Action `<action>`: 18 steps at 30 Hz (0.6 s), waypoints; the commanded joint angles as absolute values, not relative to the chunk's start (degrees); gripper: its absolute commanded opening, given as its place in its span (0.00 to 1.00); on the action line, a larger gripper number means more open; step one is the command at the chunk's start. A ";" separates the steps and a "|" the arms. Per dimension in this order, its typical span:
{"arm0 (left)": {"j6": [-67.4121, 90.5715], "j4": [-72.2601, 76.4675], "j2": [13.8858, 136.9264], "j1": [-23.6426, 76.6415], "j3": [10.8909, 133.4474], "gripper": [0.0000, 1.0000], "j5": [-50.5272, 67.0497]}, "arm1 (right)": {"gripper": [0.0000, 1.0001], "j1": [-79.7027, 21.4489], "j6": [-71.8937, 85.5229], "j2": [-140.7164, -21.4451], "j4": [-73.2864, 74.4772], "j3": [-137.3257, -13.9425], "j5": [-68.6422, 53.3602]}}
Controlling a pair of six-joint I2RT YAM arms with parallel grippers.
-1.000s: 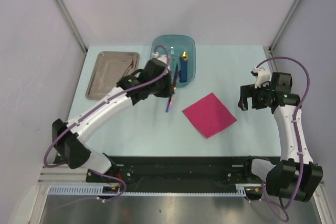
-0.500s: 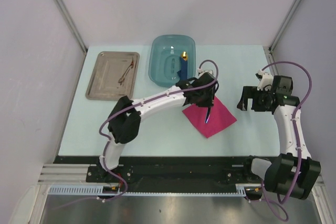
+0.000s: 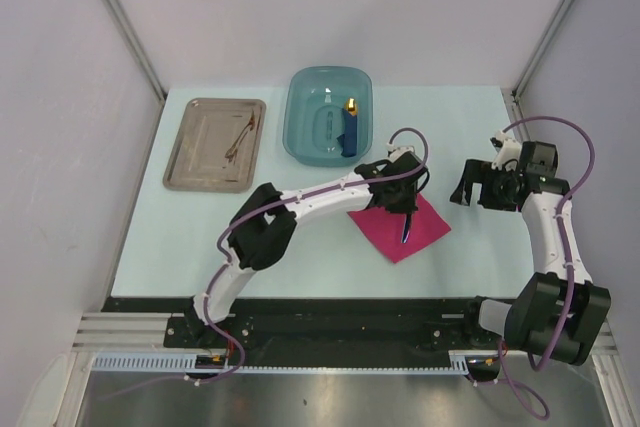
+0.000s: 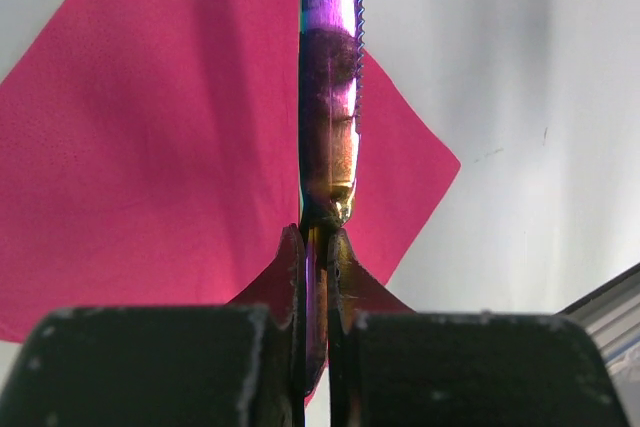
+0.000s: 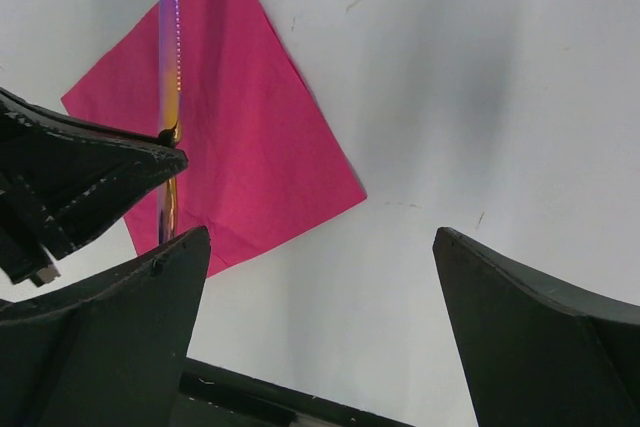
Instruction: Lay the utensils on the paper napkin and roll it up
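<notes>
The magenta paper napkin (image 3: 380,230) lies flat on the table, right of centre. My left gripper (image 3: 407,201) hangs over its right part, shut on a utensil (image 3: 406,228), a purplish-blue knife with a serrated edge. In the left wrist view the knife (image 4: 330,97) sticks out straight ahead of my gripper (image 4: 316,247) above the napkin (image 4: 150,147). My right gripper (image 3: 467,187) is open and empty just right of the napkin. In its view (image 5: 318,237) the napkin (image 5: 250,147) and the held knife (image 5: 168,47) show at the left.
A grey-brown metal tray (image 3: 195,172) sits at the back left with thin pieces (image 3: 240,137) lying in it. A teal basin (image 3: 300,117) at the back centre holds a blue object with a yellow tip (image 3: 350,127). Walls enclose the table.
My left arm swung from the basin to the right with the knife, coming over the napkin. The right gripper shifted only slightly.
</notes>
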State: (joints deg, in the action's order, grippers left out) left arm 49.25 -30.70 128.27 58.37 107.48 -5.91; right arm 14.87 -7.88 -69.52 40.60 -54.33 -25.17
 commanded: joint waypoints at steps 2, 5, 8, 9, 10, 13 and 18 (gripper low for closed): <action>52.38 -26.72 129.54 57.92 110.65 0.05 -6.77 | 1.00 17.31 -5.72 -68.47 38.67 -54.58 -27.86; 52.21 -25.93 130.86 57.48 111.44 0.06 -7.38 | 1.00 17.67 -5.89 -68.29 39.02 -54.49 -28.74; 51.24 -25.66 132.10 56.95 113.02 0.05 -7.56 | 1.00 18.02 -5.71 -68.47 38.94 -54.49 -28.83; 51.07 -25.58 132.71 56.78 113.20 0.05 -7.56 | 1.00 18.28 -5.63 -68.64 38.94 -54.49 -29.00; 50.98 -25.58 132.98 56.69 113.29 0.05 -7.47 | 1.00 18.28 -5.63 -68.73 38.94 -54.49 -29.26; 50.80 -25.49 133.77 56.51 113.38 0.05 -7.03 | 1.00 18.46 -5.54 -69.08 38.85 -54.49 -30.58; 51.50 -24.35 134.82 56.51 113.03 0.07 -6.68 | 1.00 18.46 -5.89 -69.61 39.29 -55.02 -30.76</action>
State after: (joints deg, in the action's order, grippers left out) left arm 50.63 -27.51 134.41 56.64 110.28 -6.31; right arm 18.13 -6.00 -69.54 40.16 -54.33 -29.21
